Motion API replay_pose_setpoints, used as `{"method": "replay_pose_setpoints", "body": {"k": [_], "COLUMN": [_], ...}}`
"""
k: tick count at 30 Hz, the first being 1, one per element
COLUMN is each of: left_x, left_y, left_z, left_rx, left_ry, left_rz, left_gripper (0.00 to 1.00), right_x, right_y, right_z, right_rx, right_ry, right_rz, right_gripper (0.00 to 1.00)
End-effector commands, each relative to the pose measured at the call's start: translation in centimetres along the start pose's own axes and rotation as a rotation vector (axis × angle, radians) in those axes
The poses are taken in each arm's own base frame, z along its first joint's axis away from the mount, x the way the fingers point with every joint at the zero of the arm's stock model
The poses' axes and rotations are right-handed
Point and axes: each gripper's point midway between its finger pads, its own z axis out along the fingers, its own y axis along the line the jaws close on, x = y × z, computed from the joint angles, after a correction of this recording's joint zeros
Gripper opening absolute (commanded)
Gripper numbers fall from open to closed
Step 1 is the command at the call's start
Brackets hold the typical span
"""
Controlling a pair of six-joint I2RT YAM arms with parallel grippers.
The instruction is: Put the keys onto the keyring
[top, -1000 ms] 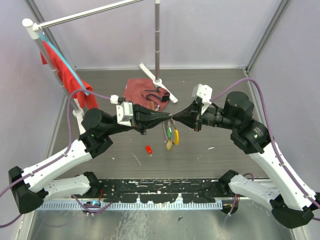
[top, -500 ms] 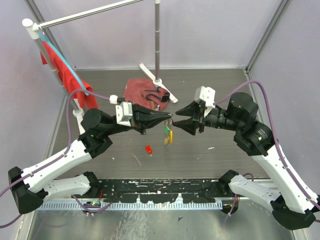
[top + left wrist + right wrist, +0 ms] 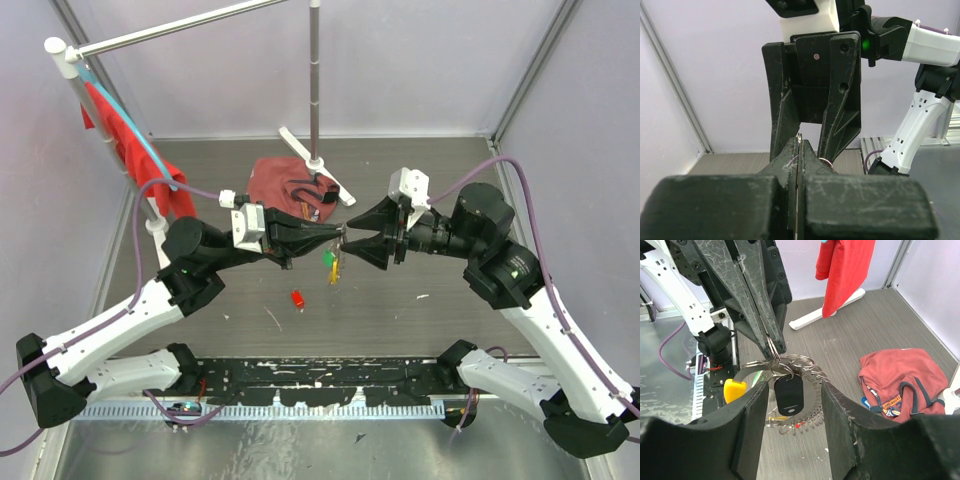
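My left gripper point(image 3: 336, 237) is shut on the keyring point(image 3: 812, 367), a silvery loop of coiled wire, and holds it in the air above the table's middle. A black-headed key point(image 3: 788, 394), a yellow-headed key point(image 3: 735, 389) and a green one point(image 3: 328, 258) hang on small rings below the pinch. My right gripper point(image 3: 350, 237) faces the left one tip to tip and is open. Its fingers point(image 3: 747, 432) stand on either side of the hanging bunch without touching it. In the left wrist view a thin metal edge point(image 3: 799, 138) sticks out between the shut tips.
A small red thing point(image 3: 297, 298) lies on the table below the bunch. A maroon shirt point(image 3: 288, 185) lies behind, next to the white foot point(image 3: 318, 166) of a metal pole stand. A red cloth point(image 3: 128, 140) hangs on the rack at the left.
My right gripper let go of the bunch, opened and drew back, then came in again around it. The keys swung a little to the left. The left gripper kept its hold.
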Motion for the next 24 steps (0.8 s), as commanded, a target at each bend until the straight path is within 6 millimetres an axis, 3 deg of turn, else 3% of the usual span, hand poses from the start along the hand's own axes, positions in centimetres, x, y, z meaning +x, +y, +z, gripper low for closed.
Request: {"method": "replay_pose_setpoints", "body": {"k": [1, 8, 24], "left_x": [-3.0, -2.9, -2.8], "left_y": [0.3, 0.4, 1.1], "left_z": [0.4, 0.4, 0.5], "left_rx": [-0.010, -0.016, -0.044], "left_ry": [-0.077, -0.073, -0.065], "left_rz": [0.054, 0.057, 0.056], "left_gripper": [0.00, 0.00, 0.00], "right_x": [-1.5, -1.0, -0.9], "right_y": [-0.2, -0.2, -0.2], "right_z": [0.4, 0.1, -0.4], "right_rx": [0.000, -0.001, 0.020], "right_ry": [-0.055, -0.012, -0.010], "right_rz": [-0.010, -0.036, -0.052], "right_gripper": [0.52, 0.51, 0.60]}}
